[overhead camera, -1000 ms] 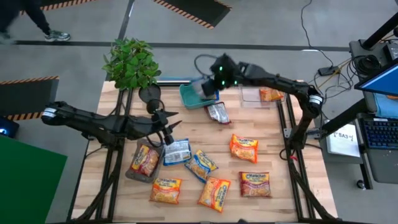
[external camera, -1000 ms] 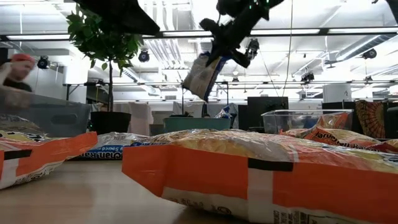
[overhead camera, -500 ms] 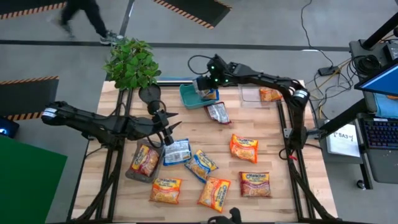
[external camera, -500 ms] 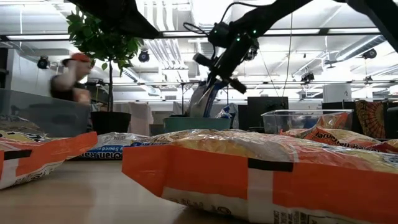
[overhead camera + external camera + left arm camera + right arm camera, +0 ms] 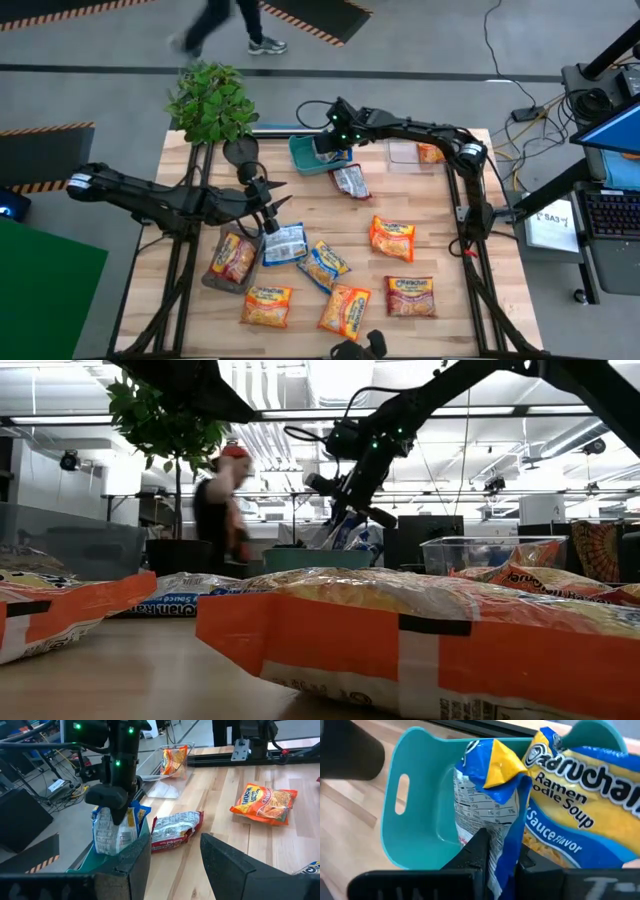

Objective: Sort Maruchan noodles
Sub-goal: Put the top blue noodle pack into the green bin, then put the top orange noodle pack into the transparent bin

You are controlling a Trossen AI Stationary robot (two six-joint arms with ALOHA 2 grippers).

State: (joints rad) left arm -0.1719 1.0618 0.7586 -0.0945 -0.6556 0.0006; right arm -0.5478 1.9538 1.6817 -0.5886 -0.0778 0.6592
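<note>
Right gripper (image 5: 497, 851) pinches crumpled blue-and-white Maruchan packet (image 5: 487, 800), upright inside teal tray (image 5: 415, 795), beside second blue packet (image 5: 580, 805). Left gripper (image 5: 272, 212) spread, above blue packet on table (image 5: 285, 243).

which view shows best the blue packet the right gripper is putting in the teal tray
The right wrist view: the blue packet fills it, pinched in the right gripper over the teal tray. The left wrist view shows it farther off; high and low views show it tiny.
</note>
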